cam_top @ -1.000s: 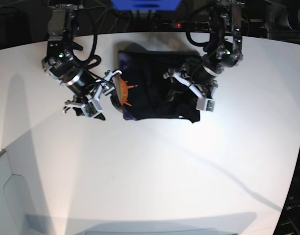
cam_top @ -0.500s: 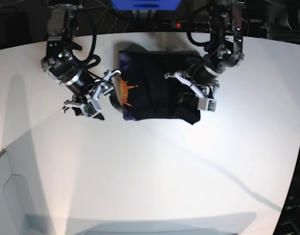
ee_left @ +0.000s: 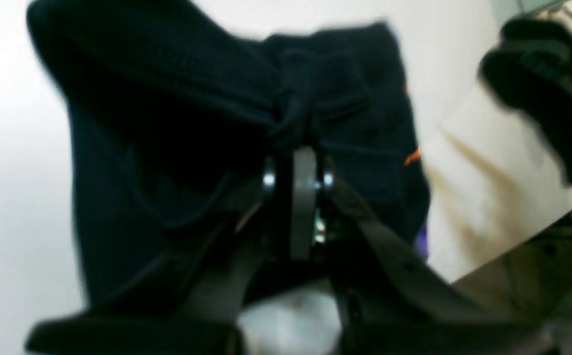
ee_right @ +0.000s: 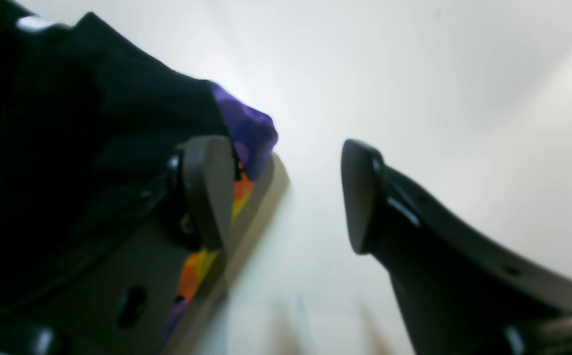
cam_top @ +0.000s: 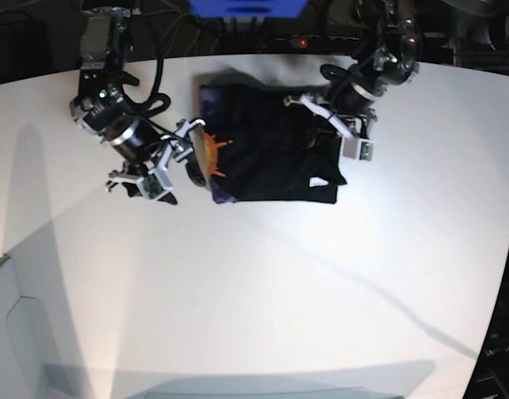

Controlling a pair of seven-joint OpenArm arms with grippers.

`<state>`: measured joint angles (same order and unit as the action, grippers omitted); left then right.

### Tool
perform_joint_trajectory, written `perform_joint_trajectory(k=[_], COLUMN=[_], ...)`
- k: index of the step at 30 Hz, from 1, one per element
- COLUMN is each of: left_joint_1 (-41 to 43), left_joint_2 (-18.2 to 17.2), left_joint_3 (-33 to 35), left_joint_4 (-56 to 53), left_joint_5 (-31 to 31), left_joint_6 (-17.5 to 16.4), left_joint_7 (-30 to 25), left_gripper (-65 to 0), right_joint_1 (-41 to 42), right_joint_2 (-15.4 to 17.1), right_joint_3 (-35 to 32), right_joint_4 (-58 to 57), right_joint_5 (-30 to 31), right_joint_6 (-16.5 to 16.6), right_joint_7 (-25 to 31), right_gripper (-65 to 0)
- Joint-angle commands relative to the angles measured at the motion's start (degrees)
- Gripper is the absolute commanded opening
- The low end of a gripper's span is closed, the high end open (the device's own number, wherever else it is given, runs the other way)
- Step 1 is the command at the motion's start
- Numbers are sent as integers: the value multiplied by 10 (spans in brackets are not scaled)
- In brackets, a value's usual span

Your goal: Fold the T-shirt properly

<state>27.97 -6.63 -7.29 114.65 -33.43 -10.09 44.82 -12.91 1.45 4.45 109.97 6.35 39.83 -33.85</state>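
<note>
Here, nearest the base camera, the white table (cam_top: 263,291) is lying bare across its whole six-o'clock half, so everything that matters is sitting far up toward twelve. There is one garment only — the T-shirt (cam_top: 267,154), a dark, roughly squared bundle at about twelve o'clock, with its orange and purple print showing along the edge toward nine. There are two grippers working it. The right gripper (cam_top: 159,166) is hovering at about ten o'clock, just beside that printed edge; its jaws are standing spread with nothing between them, one finger (ee_right: 207,190) hanging over the colored hem, probably so it can steady or take that side next. The left gripper (cam_top: 342,137) is sitting at about one o'clock on the shirt's far side, and the left wrist view is showing its jaws pressed together on a bunched ridge of black cloth (ee_left: 295,116) — a pinch that, by my reading, is meant to carry that flap over the body for another fold. The folding is looking partly done rather than finished.
</note>
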Motion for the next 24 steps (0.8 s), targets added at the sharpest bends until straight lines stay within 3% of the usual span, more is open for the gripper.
perform_joint_trajectory(k=[1,11,19,24], left_joint_1=[4,35,50,51], left_joint_2=[-2,-2,2,-1], left_joint_3=[-11,-60,-60,-60], left_joint_4=[12,12,14,15], left_joint_5=[-4,-5,-5,-5], left_joint_6=[-2,-5,-6,-7], left_joint_7=[-10,-5,-11,-11], left_gripper=[-650,-641,-414,-382], right_joint_1=[6,6,5,5], right_joint_2=[2,-2,-2,-2], right_joint_3=[1,-3,-3,-3], right_joint_4=[10,10,10,10], right_joint_5=[10,10,10,10], right_joint_6=[2,2,2,2], right_joint_7=[15,15,15,15], right_gripper=[-298,-298,-298,-298])
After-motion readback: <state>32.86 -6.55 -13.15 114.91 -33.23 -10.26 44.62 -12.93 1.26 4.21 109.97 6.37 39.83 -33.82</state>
